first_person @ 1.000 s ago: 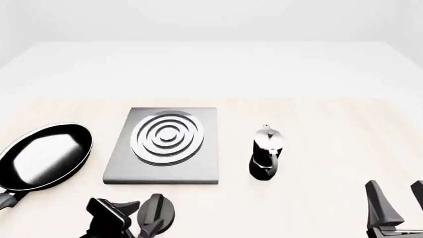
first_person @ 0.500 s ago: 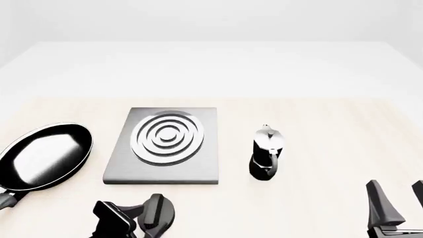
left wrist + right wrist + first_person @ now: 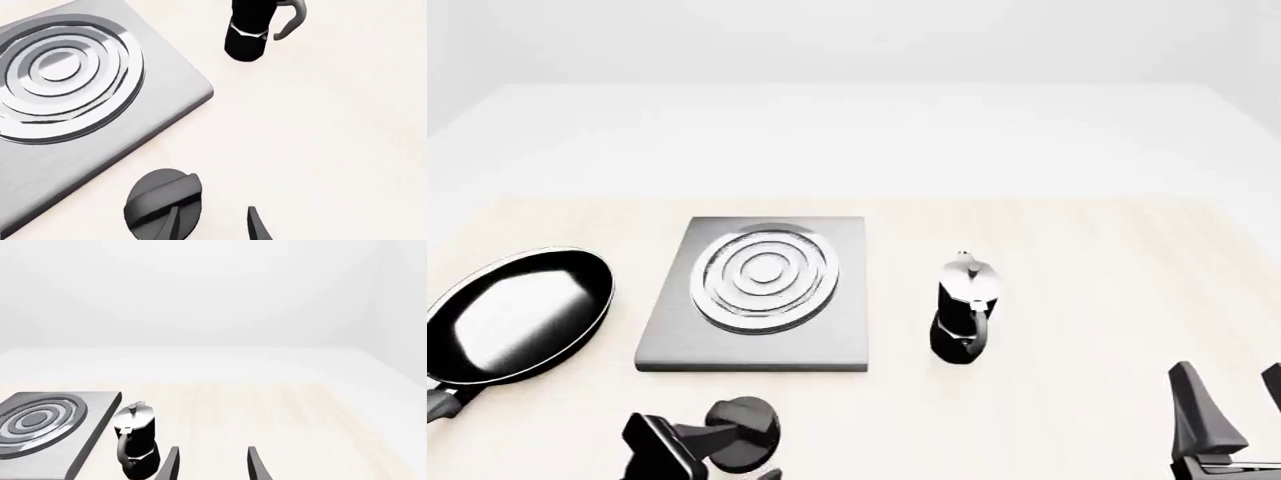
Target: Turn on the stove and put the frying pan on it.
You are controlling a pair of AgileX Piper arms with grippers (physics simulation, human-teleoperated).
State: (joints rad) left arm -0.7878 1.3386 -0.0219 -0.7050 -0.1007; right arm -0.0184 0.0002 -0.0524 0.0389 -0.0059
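Stove (image 3: pixel 754 300) sits flat mid-worktop (image 3: pixel 1068 260), ring burner on top, nothing on it. Frying pan (image 3: pixel 514 315) rests on the worktop left of the stove, apart from it, handle running off toward the near left edge. Small black knob (image 3: pixel 741 433) lies just in front of the stove's near edge. Left pincer (image 3: pixel 701 455) hovers at the knob; in the left wrist view its fingers (image 3: pixel 257 225) stand apart, one over the knob (image 3: pixel 163 207), not closed on it. Coffee pot (image 3: pixel 965 308) stands upright right of the stove. Right pincer (image 3: pixel 1228 425) low at near right, fingers spread, holding nothing.
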